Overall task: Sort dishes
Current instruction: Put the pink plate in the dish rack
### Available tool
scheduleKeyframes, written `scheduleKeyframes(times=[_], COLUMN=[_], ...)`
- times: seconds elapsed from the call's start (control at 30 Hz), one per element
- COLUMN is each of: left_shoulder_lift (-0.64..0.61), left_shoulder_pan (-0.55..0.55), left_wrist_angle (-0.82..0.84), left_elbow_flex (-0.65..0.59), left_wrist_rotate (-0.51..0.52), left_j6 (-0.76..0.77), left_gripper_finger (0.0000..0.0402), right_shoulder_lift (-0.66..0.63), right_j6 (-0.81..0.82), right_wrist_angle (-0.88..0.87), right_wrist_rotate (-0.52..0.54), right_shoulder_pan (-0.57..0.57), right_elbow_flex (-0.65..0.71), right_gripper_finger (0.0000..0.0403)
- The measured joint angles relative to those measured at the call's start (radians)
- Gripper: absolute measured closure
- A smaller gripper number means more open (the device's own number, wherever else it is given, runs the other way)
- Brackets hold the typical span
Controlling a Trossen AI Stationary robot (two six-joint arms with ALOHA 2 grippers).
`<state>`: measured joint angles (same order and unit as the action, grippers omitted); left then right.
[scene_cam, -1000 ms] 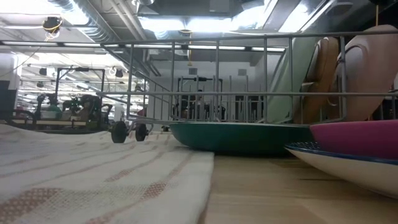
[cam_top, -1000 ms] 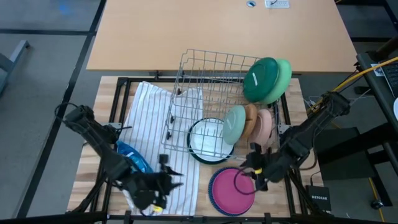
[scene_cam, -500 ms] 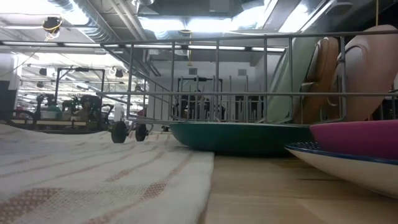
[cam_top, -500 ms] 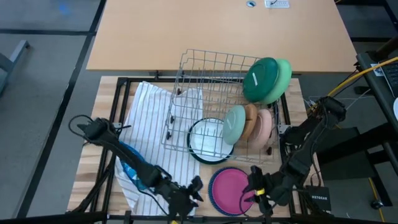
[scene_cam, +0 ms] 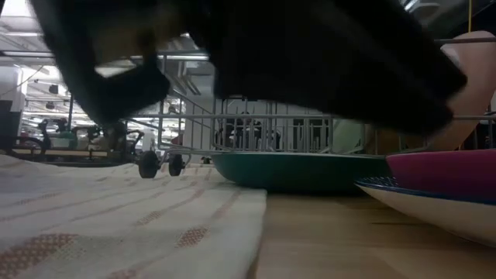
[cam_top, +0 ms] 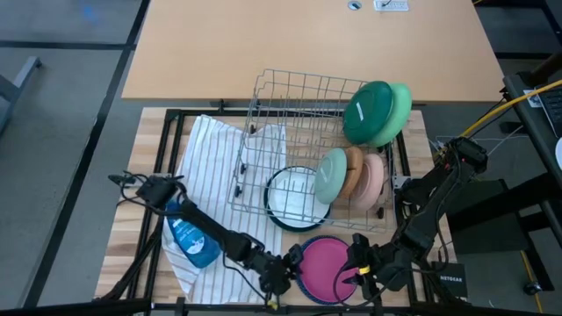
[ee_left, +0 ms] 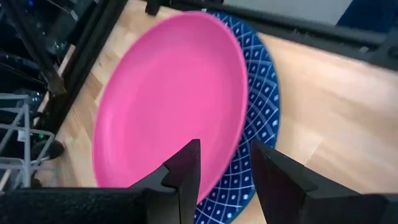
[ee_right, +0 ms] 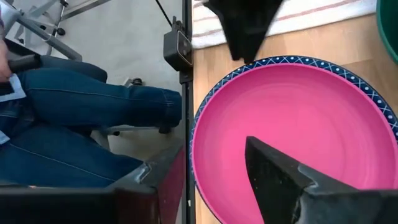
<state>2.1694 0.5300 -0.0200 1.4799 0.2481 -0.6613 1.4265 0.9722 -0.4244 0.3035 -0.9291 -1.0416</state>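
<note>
From the high view, the pink plate [cam_top: 323,268] is seen lying flat on a blue patterned plate [cam_top: 303,283], just in front of the wire rack [cam_top: 303,132] at the near edge of the table [cam_top: 290,44]. The left gripper [cam_top: 285,274] is being held at the pink plate's left edge and the right gripper [cam_top: 358,270] at its right edge, the left low and the right well above the plate. Inside the rack, a dark green plate [cam_top: 367,111] and a light green plate [cam_top: 399,110] are standing on edge at the back right corner, and a sage plate [cam_top: 330,175], a tan plate [cam_top: 354,171] and a peach plate [cam_top: 374,180] are standing in a row nearer the front. A white bowl with a dark rim [cam_top: 294,197] is lying at the rack's front. A blue bottle [cam_top: 190,235] is lying on the striped towel [cam_top: 215,175] left of the rack.

From the low view, much of the rack is being hidden by a dark arm crossing overhead; the pink plate [scene_cam: 446,170] is seen stacked on the patterned plate [scene_cam: 422,203] in front of the rack.

From the left wrist view, the left gripper [ee_left: 221,168] is shown with fingers parted, one over the pink plate [ee_left: 168,99] and one over the patterned rim [ee_left: 261,118], nothing being gripped.

From the right wrist view, the right gripper [ee_right: 217,168] is shown with fingers spread apart over the pink plate [ee_right: 292,124], holding nothing; a person's jeans [ee_right: 87,118] are visible beyond the table.
</note>
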Motion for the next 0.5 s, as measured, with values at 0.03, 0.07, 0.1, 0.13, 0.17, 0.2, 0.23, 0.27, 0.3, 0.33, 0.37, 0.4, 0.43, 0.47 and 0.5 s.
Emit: scheduleKeyframes(times=[0.03,0.07,0.1,0.13,0.17,0.2,0.23,0.27,0.3,0.33,0.37,0.4,0.43,0.47,0.5], left_shoulder_lift=[0.006,0.010,0.017,0.021,0.023,0.023,0.023,0.023,0.023,0.023,0.023,0.023,0.023,0.027,0.030], left_shoulder_pan=[-0.008,-0.016,-0.023,-0.029,-0.033,-0.037,-0.042,-0.044,-0.049,-0.050,-0.052,-0.054,-0.056,-0.059,-0.060], left_wrist_angle=[-0.002,0.003,0.002,0.002,0.008,0.012,0.009,0.003,0.000,0.000,0.001,0.005,0.009,0.006,0.006], left_elbow_flex=[0.000,0.000,0.000,0.000,0.000,0.000,0.000,0.001,0.001,0.001,0.001,0.001,0.001,0.001,0.001], left_wrist_rotate=[-0.011,-0.025,-0.037,-0.045,-0.049,-0.053,-0.056,-0.058,-0.059,-0.065,-0.073,-0.089,-0.107,-0.126,-0.136], left_j6=[0.000,0.001,0.002,0.004,0.004,0.003,0.001,0.001,0.000,0.000,0.000,0.000,0.000,0.000,0.000], left_gripper_finger=[0.0273,0.0273,0.0273,0.0273,0.0273,0.0273,0.0273,0.0273,0.0273,0.0273,0.0273,0.0273,0.0273,0.0273,0.0273], right_shoulder_lift=[0.000,0.000,0.000,0.000,0.000,0.000,0.000,0.000,0.000,0.000,0.000,0.000,0.000,0.000,0.000], right_j6=[0.000,-0.001,-0.003,-0.004,-0.008,-0.008,-0.008,-0.008,-0.008,-0.008,-0.008,-0.009,-0.009,-0.009,-0.008], right_wrist_angle=[0.000,0.000,0.000,0.000,-0.001,-0.004,-0.004,-0.004,-0.004,-0.004,-0.004,-0.003,-0.004,-0.005,-0.004], right_wrist_rotate=[0.002,0.010,0.016,0.018,0.018,0.018,0.019,0.019,0.019,0.019,0.019,0.019,0.019,0.019,0.019], right_shoulder_pan=[0.000,0.000,0.000,0.000,0.000,0.000,0.000,0.000,0.000,0.000,0.000,0.000,0.000,0.000,0.000], right_elbow_flex=[0.000,0.000,0.000,0.000,0.000,0.001,0.001,0.001,0.001,0.001,0.001,0.001,0.001,0.001,0.001], right_gripper_finger=[0.0233,0.0233,0.0233,0.0233,0.0233,0.0233,0.0233,0.0233,0.0233,0.0233,0.0233,0.0233,0.0233,0.0233,0.0233])
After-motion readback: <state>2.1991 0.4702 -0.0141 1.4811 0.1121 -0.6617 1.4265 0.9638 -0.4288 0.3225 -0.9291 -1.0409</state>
